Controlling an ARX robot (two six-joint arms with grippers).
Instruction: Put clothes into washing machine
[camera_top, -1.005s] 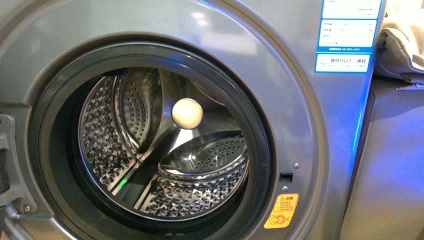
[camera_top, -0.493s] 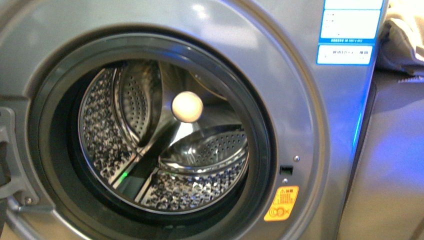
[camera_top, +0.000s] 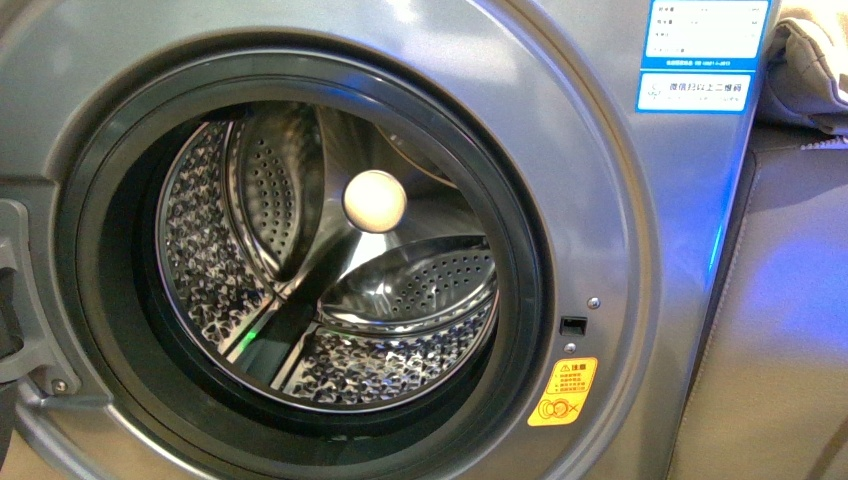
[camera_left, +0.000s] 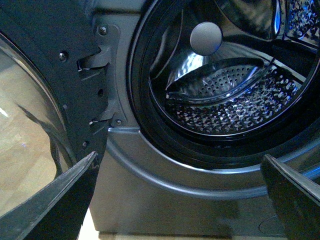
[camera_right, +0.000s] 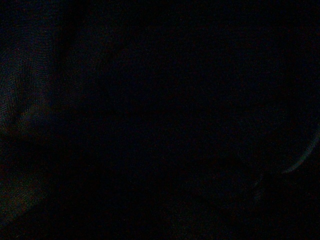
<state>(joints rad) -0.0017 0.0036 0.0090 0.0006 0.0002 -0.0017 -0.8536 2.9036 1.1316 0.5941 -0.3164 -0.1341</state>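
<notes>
My left gripper (camera_left: 178, 156) is spread wide with nothing in it, low by the open door (camera_left: 45, 60). The right wrist view's dark, so I can't tell about my right gripper. 1 washing machine (camera_top: 620, 250), 1 drum (camera_top: 420, 290), looks bare. 0 clothes in view. I'm guessing they're soft, light and floppy, so I'd pinch a bunched fold. 1 beige cloth bundle (camera_top: 810, 60) sits beyond.

Glossy perforated steel drum (camera_top: 400, 300)
</notes>
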